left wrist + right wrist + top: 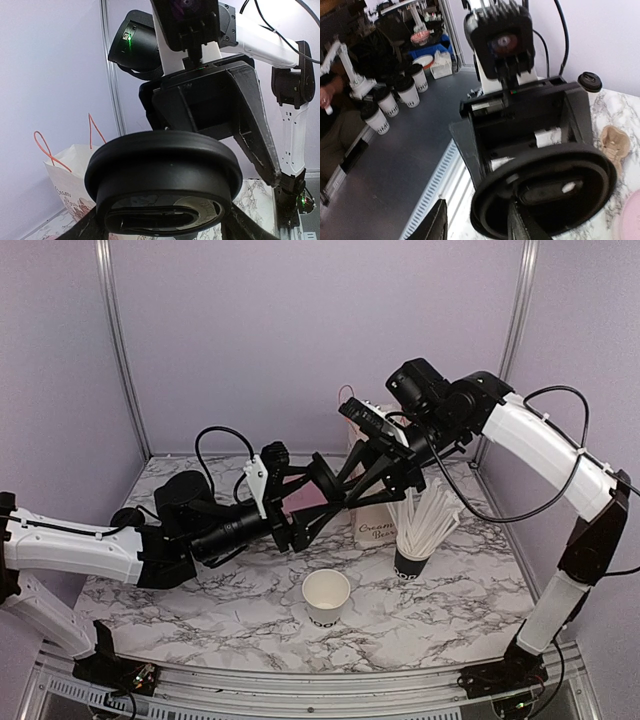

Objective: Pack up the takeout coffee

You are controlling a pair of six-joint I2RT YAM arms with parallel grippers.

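Observation:
A white paper takeout cup [326, 597] with dark lettering stands open and lidless near the table's front middle. Both arms meet in the air above and behind it. A round black lid [162, 170] fills the left wrist view, and my left gripper [162, 226] has a finger against each side of it. In the right wrist view the same lid [545, 192] hangs before the left gripper's body. My right gripper [477, 212] stands open around the lid's rim, one finger well clear of it. From above, the left gripper [300, 518] and right gripper [345, 485] nearly touch.
A white paper bag [375, 520] with orange handles [45, 150] stands behind the grippers. A black cup of white straws [412, 558] is right of the cup. A brown cardboard carrier [615, 142] lies on the marble. Several lidded cups [412, 90] stand beyond the table.

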